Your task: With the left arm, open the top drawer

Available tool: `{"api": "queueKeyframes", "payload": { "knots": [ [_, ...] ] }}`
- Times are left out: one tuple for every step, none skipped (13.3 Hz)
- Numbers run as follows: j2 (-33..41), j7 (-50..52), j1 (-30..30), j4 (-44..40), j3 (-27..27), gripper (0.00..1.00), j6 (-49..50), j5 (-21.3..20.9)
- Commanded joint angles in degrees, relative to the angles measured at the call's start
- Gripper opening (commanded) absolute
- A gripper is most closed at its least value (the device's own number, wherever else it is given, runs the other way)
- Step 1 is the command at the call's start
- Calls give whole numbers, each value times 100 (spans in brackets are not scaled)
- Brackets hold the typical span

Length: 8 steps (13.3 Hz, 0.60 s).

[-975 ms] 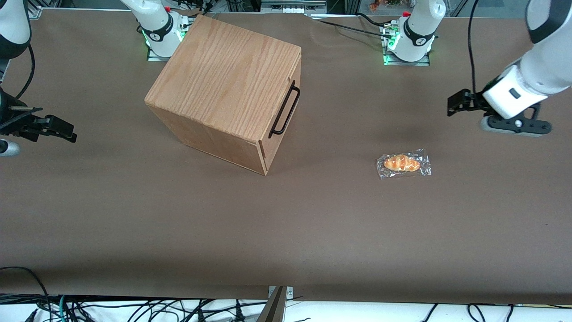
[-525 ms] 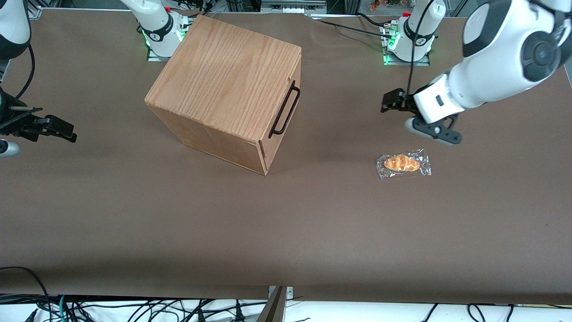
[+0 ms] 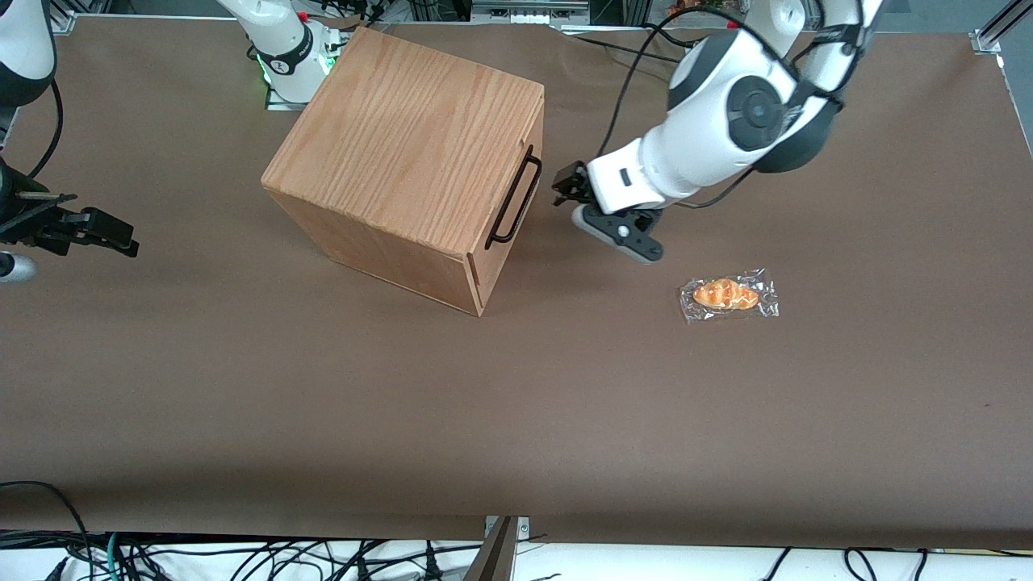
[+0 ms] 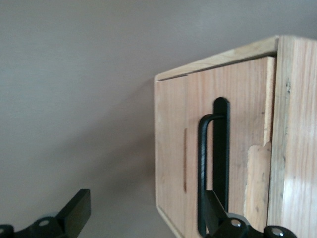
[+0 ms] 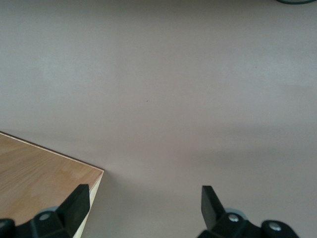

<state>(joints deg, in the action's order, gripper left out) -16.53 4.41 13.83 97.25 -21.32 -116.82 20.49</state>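
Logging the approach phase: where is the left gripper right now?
In the front view the left gripper hangs open just in front of the top drawer, close to its black bar handle without touching it, nearer to the camera than the wrapped bread.

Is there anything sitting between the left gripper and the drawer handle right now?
Nothing: in the front view only bare brown table separates the open gripper from the top drawer's handle.

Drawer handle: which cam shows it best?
Left wrist view: the handle fills the frame close up, ahead of the open pincer. Front view shows the handle small, from above. Right wrist view misses it.
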Motion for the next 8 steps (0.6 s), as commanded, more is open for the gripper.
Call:
{"api": "queueKeyframes", "payload": {
  "knots": [
    [-246,42,190,-84,5,100,-218,87],
    [-298,34,208,-84,5,100,-227,78],
    [-386,42,287,-92,5,100,-236,96],
    [-413,42,331,-66,5,100,-357,113],
    [-422,42,410,-31,-4,100,-454,113],
    [-439,42,428,-22,-4,100,-455,105],
    [-439,16,437,4,-4,100,-464,87],
    [-448,7,437,22,-4,100,-455,78]
  ]
}}
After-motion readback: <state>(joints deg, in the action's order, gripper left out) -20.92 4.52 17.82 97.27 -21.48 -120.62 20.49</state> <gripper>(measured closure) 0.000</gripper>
